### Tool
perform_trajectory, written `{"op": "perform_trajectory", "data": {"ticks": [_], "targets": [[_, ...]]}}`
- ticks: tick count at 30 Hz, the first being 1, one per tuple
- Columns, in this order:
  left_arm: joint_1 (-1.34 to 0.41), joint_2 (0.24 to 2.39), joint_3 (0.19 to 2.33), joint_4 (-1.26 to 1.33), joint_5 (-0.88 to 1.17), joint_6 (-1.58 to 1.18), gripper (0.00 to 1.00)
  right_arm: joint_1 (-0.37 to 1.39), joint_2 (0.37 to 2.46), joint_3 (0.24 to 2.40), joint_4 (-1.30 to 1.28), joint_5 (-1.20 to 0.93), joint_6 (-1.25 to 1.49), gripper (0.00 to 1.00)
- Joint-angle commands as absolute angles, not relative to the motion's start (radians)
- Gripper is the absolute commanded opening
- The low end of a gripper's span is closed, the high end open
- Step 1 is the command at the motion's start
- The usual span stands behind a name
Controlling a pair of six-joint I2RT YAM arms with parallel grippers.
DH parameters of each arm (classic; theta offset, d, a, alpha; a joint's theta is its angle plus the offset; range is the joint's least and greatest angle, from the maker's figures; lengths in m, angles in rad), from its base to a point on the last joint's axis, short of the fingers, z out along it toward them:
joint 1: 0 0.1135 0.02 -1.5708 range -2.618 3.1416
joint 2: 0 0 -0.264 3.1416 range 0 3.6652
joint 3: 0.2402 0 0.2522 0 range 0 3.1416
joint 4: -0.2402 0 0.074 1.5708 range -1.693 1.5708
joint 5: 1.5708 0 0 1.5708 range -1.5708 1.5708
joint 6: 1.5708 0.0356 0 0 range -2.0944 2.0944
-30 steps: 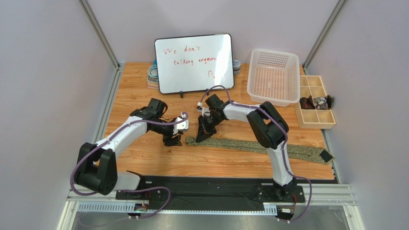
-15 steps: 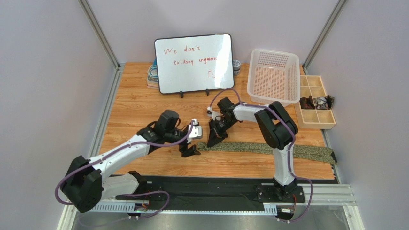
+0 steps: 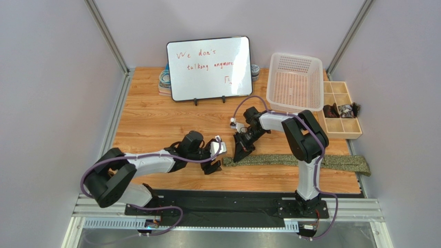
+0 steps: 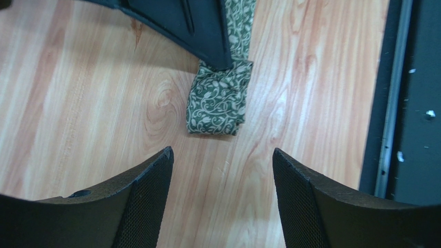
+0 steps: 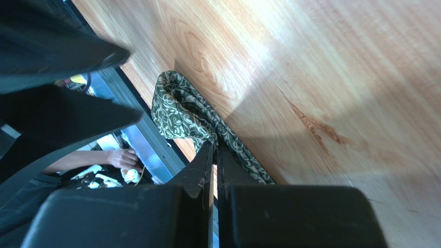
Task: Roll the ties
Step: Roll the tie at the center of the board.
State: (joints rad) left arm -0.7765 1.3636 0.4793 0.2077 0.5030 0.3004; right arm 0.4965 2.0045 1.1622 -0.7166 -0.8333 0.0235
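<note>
1. Flat on the table (image 3: 155, 113) near its front edge: the tie (image 3: 297, 160), running from mid-table out to the right edge, left end folded over once, nothing properly rolled yet.
2. Shut tight, tips down on the tie just behind that fold: the right gripper (image 3: 239, 154).
3. Wide open and empty, just left of the fold and aimed at it: the left gripper (image 3: 213, 161).
4. Risk of the fold springing flat, given any lifting of the right tips ahead of a firm left grip.
5. Risk of a crooked, loose roll from a catch on one corner or on the top layer only.
6. Risk of a knock between the two grippers, both crowded over the same short bit of cloth.
7. Risk of dragging the whole tie instead of winding it, with the long tail unanchored on smooth wood.
8. Hard to tell: cloth actually nipped between the right fingers (image 5: 204, 170), or merely pressed beneath them.
9. Hidden: number of layers inside the fold.
10. Unclear from above: the far right end, seemingly past the table edge, tip unreadable.
</note>
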Motion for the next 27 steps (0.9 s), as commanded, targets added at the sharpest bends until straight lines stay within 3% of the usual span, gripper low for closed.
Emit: {"op": "perform_trajectory", "data": {"ticks": [1,9,19,27], "targets": [[-0.792,1.463,0.528,0.347,0.502,0.328,0.75,0.492,1.996,1.15,-0.727,-0.767,-0.074,0.0],[-0.819,1.571,0.568,0.39,0.506,0.385,0.67,0.491,2.005,1.126,-0.68,-0.788,-0.054,0.0],[-0.841,1.507,0.578,0.298,0.52,0.426,0.3,0.485,2.022,1.12,-0.654,-0.779,-0.011,0.0],[-0.857,1.482,0.655,0.252,0.541,0.331,0.23,0.485,2.031,1.117,-0.588,-0.788,0.089,0.0]]}}
